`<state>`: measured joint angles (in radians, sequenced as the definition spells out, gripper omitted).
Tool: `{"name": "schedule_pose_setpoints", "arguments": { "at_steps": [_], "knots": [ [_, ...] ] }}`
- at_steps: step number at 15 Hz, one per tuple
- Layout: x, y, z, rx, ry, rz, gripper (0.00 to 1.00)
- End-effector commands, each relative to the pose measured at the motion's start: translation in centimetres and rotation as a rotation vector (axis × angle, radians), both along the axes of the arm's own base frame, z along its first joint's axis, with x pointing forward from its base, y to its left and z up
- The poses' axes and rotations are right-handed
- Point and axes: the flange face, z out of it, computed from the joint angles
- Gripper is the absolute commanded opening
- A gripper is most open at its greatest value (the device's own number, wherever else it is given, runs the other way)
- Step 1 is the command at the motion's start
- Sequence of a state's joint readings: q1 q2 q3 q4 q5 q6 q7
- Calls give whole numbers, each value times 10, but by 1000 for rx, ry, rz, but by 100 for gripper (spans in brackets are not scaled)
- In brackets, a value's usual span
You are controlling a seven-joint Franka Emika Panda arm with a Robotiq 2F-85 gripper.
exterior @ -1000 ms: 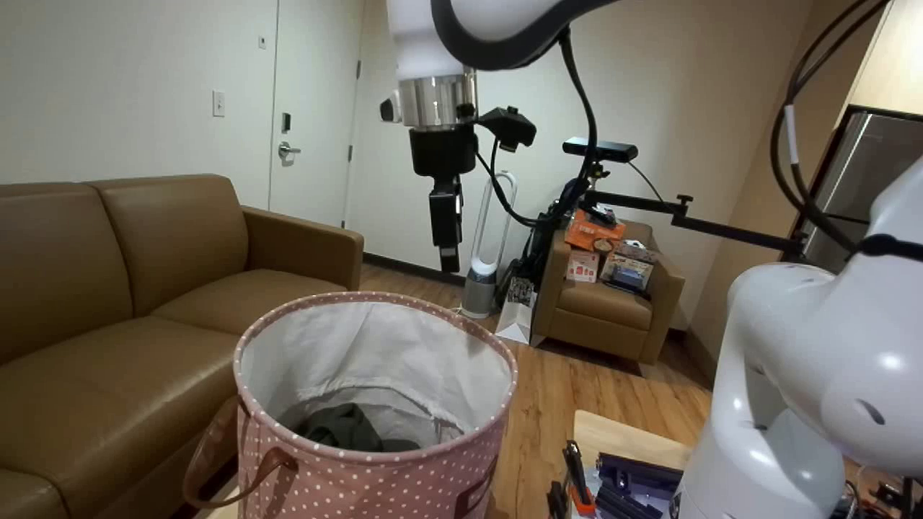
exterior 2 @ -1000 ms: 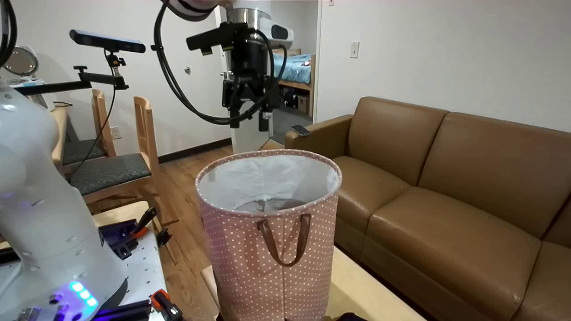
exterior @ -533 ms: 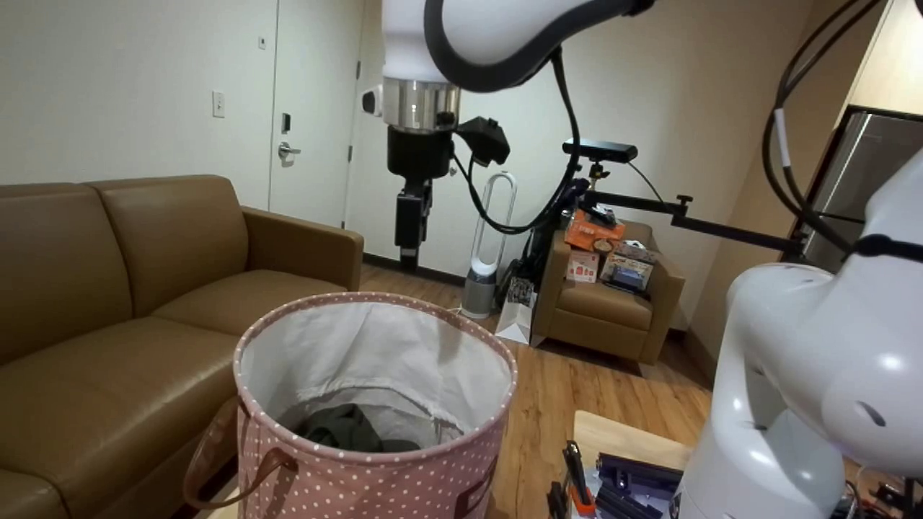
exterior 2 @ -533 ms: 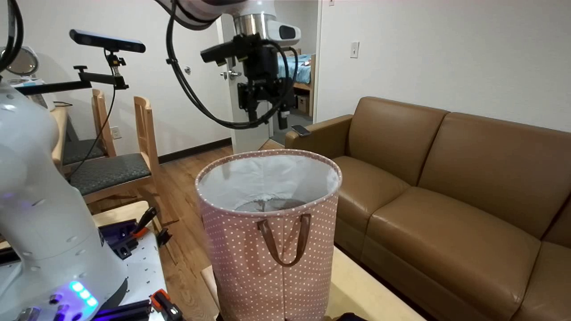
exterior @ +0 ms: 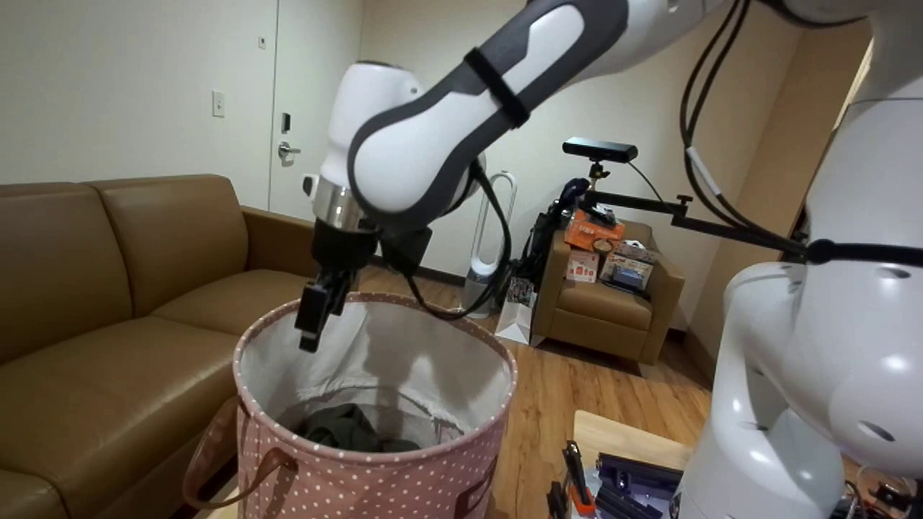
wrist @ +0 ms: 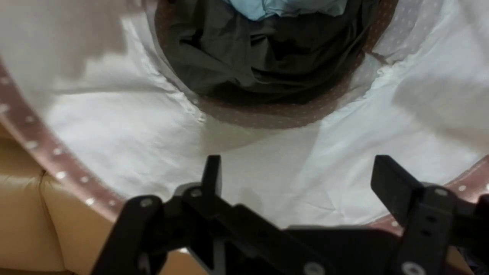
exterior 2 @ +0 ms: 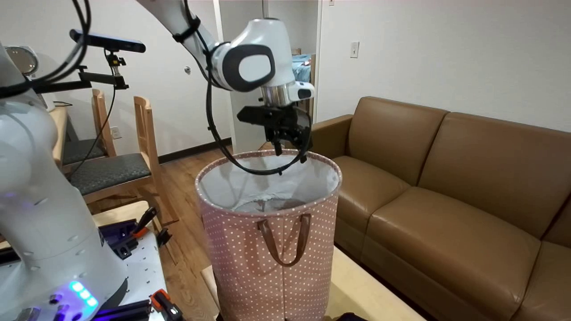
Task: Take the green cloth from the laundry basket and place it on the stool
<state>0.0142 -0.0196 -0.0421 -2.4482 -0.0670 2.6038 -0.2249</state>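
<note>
The Robotiq gripper is tilting down from higher up to the mouth of the polka-dot laundry hamper, its jaws standing wide apart and empty — seemingly beginning the reach for the dark grey-green cloth, which is lying crumpled deep inside.

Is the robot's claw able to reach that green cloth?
Probably yes: the claw is open at the mouth of the basket, and light blue fabric seems to hide only part of the green cloth.
</note>
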Motion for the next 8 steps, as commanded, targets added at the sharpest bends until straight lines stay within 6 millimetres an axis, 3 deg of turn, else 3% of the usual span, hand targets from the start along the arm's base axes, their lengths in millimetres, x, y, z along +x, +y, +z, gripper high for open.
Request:
{"name": "schedule_pose_setpoints", "arguments": {
  "at_steps": [1,4,8],
  "knots": [
    [28,21,-65,49,-35,-16,100],
    [43,31,-121,30,-55,-4,100],
    [52,37,-178,47,-61,-40,100]
  ]
}}
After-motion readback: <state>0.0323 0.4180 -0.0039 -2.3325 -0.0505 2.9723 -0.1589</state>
